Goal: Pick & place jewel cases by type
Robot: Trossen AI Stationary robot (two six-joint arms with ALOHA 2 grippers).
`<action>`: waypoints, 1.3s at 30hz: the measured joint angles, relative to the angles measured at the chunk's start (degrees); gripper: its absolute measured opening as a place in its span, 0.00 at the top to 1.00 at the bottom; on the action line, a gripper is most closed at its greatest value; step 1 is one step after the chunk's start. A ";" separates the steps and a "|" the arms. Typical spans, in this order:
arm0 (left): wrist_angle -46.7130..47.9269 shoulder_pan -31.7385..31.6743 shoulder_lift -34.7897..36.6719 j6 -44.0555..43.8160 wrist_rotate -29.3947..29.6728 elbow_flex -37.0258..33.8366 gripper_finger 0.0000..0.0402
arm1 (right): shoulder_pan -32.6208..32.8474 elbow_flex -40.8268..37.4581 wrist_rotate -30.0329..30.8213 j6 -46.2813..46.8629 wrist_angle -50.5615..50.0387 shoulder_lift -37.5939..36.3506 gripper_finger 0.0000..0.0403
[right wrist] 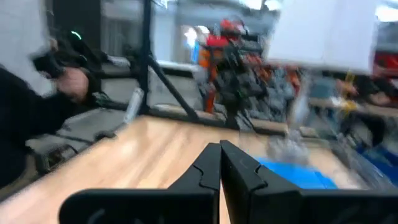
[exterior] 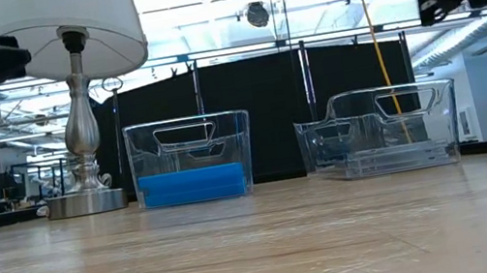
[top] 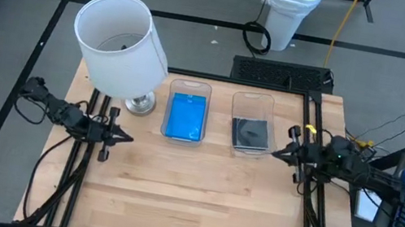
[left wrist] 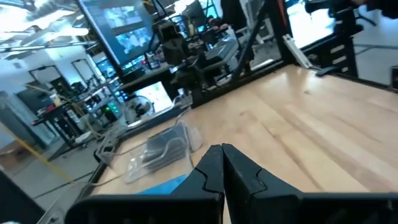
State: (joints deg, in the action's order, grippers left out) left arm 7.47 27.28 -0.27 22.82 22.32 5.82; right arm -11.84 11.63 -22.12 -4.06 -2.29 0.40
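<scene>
Between the two grippers, bright blue jewel cases (top: 185, 117) lie in one clear bin (top: 190, 89) and dark grey ones (top: 250, 133) in the other bin (top: 253, 101). Left gripper (top: 123, 136) and right gripper (top: 280, 153) are pressed together, empty. Stack counts are unreadable; a lamp (top: 121, 44) stands beyond the left gripper.

Two black jointed arms (top: 62, 113), cabled, the right one yellow-tagged.

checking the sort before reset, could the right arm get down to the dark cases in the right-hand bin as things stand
Probably yes. The right gripper hangs shut, raised above the table just beside the right bin, whose top is open over the dark cases. Nothing stands between them. The lamp and left gripper are well away. It would have to open first.
</scene>
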 joint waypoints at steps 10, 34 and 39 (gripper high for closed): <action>-1.56 1.72 0.00 -0.80 0.39 -2.02 1.00 | 1.10 -10.38 -1.22 -0.14 10.60 0.21 1.00; -4.50 1.69 -0.02 -12.67 -1.31 -2.49 0.98 | 1.08 -10.77 2.61 2.09 8.31 0.84 1.00; -4.50 1.67 -0.02 -16.53 -1.31 -2.49 0.98 | 1.08 -10.77 2.59 1.84 8.04 0.84 1.00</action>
State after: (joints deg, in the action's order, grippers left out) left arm 2.96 28.95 -0.30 6.29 21.02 3.33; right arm -10.76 0.86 -19.53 -2.23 5.75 1.23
